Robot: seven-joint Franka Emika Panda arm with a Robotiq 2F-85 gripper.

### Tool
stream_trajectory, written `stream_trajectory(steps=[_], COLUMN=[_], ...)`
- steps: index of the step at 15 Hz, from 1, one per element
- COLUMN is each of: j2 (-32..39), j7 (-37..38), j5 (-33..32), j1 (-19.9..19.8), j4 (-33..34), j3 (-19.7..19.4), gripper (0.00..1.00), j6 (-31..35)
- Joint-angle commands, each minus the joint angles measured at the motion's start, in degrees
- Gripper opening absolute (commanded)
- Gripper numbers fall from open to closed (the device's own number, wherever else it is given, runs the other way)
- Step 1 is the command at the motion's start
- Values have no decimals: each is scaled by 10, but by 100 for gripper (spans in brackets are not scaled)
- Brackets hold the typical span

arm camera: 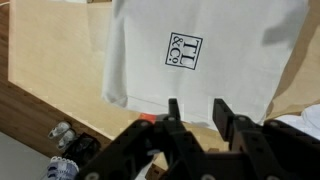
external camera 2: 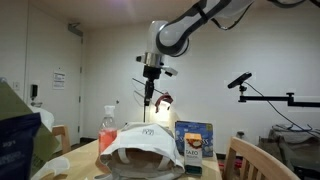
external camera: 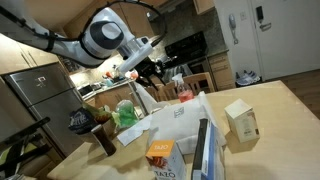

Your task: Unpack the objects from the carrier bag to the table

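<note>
On the pale wood table (external camera: 285,105), in the middle of an exterior view, a crinkly white bag (external camera: 178,122) spread out. Just right of it a small tan box (external camera: 240,120); at the bottom edge a little orange carton (external camera: 160,152) beside a tall blue-and-white pack (external camera: 205,148). Toward the left, a green leafy bunch (external camera: 127,113) and a dark mug (external camera: 105,140).

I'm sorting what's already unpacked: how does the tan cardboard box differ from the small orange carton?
The cardboard box is plain pale tan, while the orange carton has an orange top and white sides with dark lettering. The box stands alone on the bare table, clear of the bag, whereas the carton sits close beside the bag. Both appear to stand upright on the table, outside the bag.
</note>
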Motion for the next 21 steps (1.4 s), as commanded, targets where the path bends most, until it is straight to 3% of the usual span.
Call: stream_trajectory(steps=[1, 2, 3, 11, 21], j2=[32, 41, 53, 122, 183], j7=[-33, -40, -41, -31, -22], j5=[72, 88, 100, 96, 59], j1=[-31, -37, -41, -32, -6], j4=[19, 25, 33, 90, 171], j3=[14, 17, 17, 7, -16], gripper=[11, 2, 0, 0, 0], j6=[25, 23, 17, -54, -220])
